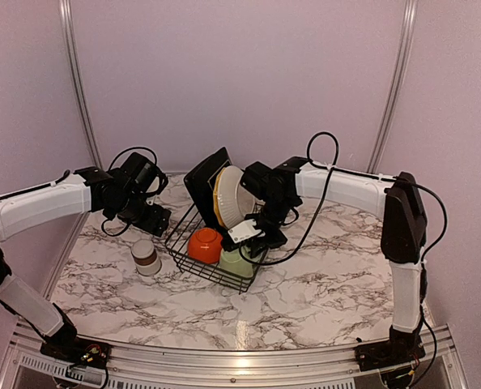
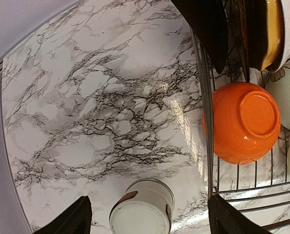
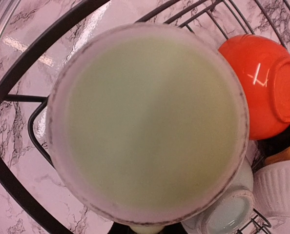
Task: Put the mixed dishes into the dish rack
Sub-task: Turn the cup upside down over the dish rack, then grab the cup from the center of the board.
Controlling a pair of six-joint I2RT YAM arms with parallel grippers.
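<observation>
- pale lilac walls (image 1: 240,73) close in a marble-patterned worktop (image 1: 329,275).
- the left pincer (image 1: 153,220) hangs over the left part of the worktop, spread wide, holding nothing. its two dark fingers (image 2: 72,220) are still above the small grey-brown cup (image 2: 141,213).
- that cup stands upright on the bare worktop, outside the rack. it is straight below the left pincer, roughly under the midpoint between the fingers and touching neither, with its long axis vertical.
- the coming move turns on this: the cup sits below the gap, so i judge a straight drop and a squeeze across its round wall would take it. the left arm is by far the nearer.
- the dish rack (image 2: 206,112) lies just right of the left pincer, with its rim wire close beside the cup. an orange bowl (image 2: 242,122) rests upside down inside.
- further right, a pale green mug (image 3: 150,122) sits at the rack's near corner.
- the right pincer (image 1: 255,237) is just above that mug, pressed nearly together. its fingers are hidden, so i cannot tell whether it pinches the mug.
</observation>
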